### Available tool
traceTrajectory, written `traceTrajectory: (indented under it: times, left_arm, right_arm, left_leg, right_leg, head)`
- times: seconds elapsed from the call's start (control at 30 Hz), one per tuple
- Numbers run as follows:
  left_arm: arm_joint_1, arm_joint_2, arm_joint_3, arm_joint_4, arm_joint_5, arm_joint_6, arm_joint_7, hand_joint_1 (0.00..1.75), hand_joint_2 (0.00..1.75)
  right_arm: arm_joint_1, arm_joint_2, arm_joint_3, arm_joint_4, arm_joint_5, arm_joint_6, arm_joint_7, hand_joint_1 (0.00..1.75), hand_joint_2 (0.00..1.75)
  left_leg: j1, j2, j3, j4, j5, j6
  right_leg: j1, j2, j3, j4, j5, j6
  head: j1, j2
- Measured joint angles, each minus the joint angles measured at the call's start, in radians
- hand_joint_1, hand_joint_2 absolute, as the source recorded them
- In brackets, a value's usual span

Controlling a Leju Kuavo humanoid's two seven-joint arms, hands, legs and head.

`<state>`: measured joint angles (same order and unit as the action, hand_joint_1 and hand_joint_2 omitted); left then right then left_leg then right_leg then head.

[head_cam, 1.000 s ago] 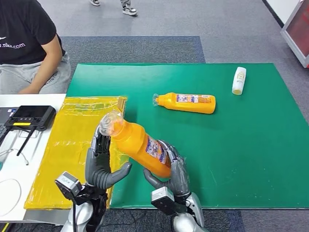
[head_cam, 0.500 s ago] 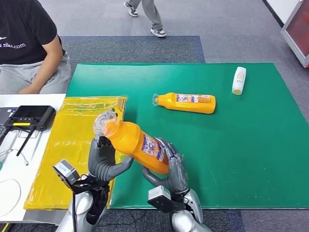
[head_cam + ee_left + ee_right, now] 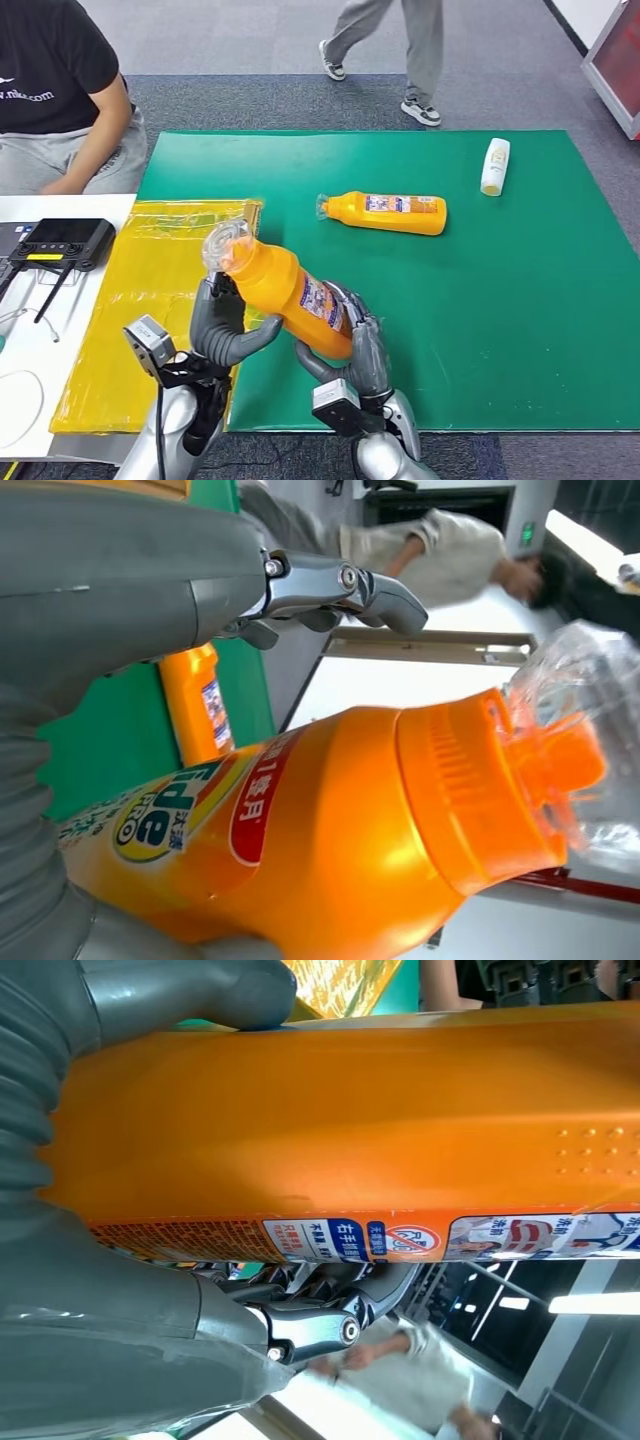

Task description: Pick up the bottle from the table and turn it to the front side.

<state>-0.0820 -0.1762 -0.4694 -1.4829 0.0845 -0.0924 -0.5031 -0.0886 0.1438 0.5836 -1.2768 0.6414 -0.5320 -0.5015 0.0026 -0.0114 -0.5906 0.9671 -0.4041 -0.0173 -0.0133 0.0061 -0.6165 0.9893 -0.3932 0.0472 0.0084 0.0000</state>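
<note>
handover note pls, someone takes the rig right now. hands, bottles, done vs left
Left hand: open beside the neck end of the orange bottle.
Right hand: holds its base end.
Bottle is off the green mat, tilted, wrapped cap up toward the left.
Second orange bottle and a white bottle lie on the mat, untouched.
Done: pick-up.
Left: turn the bottle front side forward; I can't tell how far along that is.
</note>
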Motion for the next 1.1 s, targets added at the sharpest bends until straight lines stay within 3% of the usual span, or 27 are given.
traceTrajectory:
  times: [0.03,0.2,0.33,0.43,0.5,0.53,0.6,0.63,0.93,1.07,1.1]
  left_arm:
    - [-0.003,0.0,-0.001,0.005,0.001,-0.002,0.008,1.75,1.75]
    - [-0.014,0.0,-0.008,0.024,-0.001,-0.016,0.021,1.75,1.75]
    - [-0.027,0.004,-0.008,0.033,-0.001,-0.041,0.021,0.0,1.75]
    - [-0.04,0.009,-0.01,0.039,0.004,-0.075,0.021,0.01,1.75]
    - [-0.054,0.013,-0.014,0.043,-0.003,-0.094,0.022,0.24,1.75]
    - [-0.06,0.015,-0.017,0.044,-0.008,-0.101,0.022,0.24,1.75]
    - [-0.069,0.019,-0.023,0.045,-0.012,-0.117,0.024,0.15,1.75]
    - [-0.073,0.021,-0.025,0.046,-0.006,-0.128,0.028,0.0,1.75]
    - [-0.113,0.034,-0.026,0.071,0.05,-0.196,0.075,0.0,1.75]
    - [-0.122,0.038,-0.028,0.081,0.045,-0.197,0.075,1.75,1.75]
    - [-0.123,0.039,-0.029,0.083,0.043,-0.197,0.075,1.75,1.75]
  right_arm:
    - [0.0,0.0,0.0,0.0,-0.001,0.0,0.0,1.75,1.75]
    - [-0.001,0.0,-0.001,0.0,-0.003,-0.001,0.002,1.75,1.75]
    - [-0.002,0.0,-0.001,0.0,0.018,-0.019,0.001,1.75,1.75]
    - [-0.015,0.0,0.003,0.005,0.064,-0.043,0.003,1.75,1.75]
    - [-0.025,0.0,0.008,0.013,0.091,-0.053,0.005,1.75,1.75]
    - [-0.028,0.0,0.011,0.016,0.1,-0.055,0.005,1.75,1.75]
    - [-0.033,0.0,0.015,0.02,0.111,-0.061,0.005,1.75,1.75]
    - [-0.034,0.0,0.016,0.022,0.116,-0.066,0.005,1.75,1.75]
    - [-0.048,0.0,0.02,0.045,0.166,-0.099,0.017,1.75,1.75]
    - [-0.051,0.0,0.02,0.051,0.165,-0.098,0.018,1.75,1.75]
    - [-0.051,0.0,0.019,0.053,0.164,-0.098,0.018,1.75,1.75]
  left_leg:
    - [0.0,0.0,0.0,0.0,0.0,0.0]
    - [0.0,0.0,0.0,0.0,0.0,0.0]
    - [0.0,0.0,0.0,0.0,0.0,0.0]
    - [0.0,0.0,0.0,0.0,0.0,0.0]
    - [0.0,0.0,0.0,0.0,0.0,0.0]
    - [0.0,0.0,0.0,0.0,0.001,0.0]
    - [0.0,0.0,0.0,0.0,0.001,0.0]
    - [0.0,0.0,0.0,0.0,0.001,0.0]
    - [0.0,0.0,-0.001,0.0,0.001,0.0]
    - [0.0,0.0,-0.001,0.0,0.001,0.0]
    - [0.0,0.0,-0.001,0.0,0.001,0.0]
  right_leg:
    - [0.0,0.0,0.0,0.0,0.0,0.0]
    - [0.0,0.0,0.0,0.0,0.0,0.0]
    - [0.0,0.0,0.0,0.0,0.0,0.0]
    - [0.0,0.0,0.0,0.0,0.0,0.0]
    - [0.0,0.0,0.0,0.0,0.0,0.0]
    - [0.0,0.0,0.0,0.0,0.0,0.0]
    - [0.0,0.0,0.0,0.0,0.0,0.0]
    - [0.0,0.0,-0.001,0.0,0.0,0.0]
    - [0.0,0.0,-0.001,0.0,0.0,0.0]
    - [0.0,0.0,-0.001,0.0,0.0,0.0]
    - [0.0,0.0,-0.001,0.0,0.0,0.0]
  head:
    - [0.0,0.0]
    - [0.0,0.0]
    - [0.0,0.0]
    - [0.0,0.0]
    - [0.0,0.0]
    - [0.0,0.0]
    - [0.0,0.0]
    - [0.0,0.0]
    - [0.0,0.0]
    - [0.0,0.0]
    - [0.0,0.0]
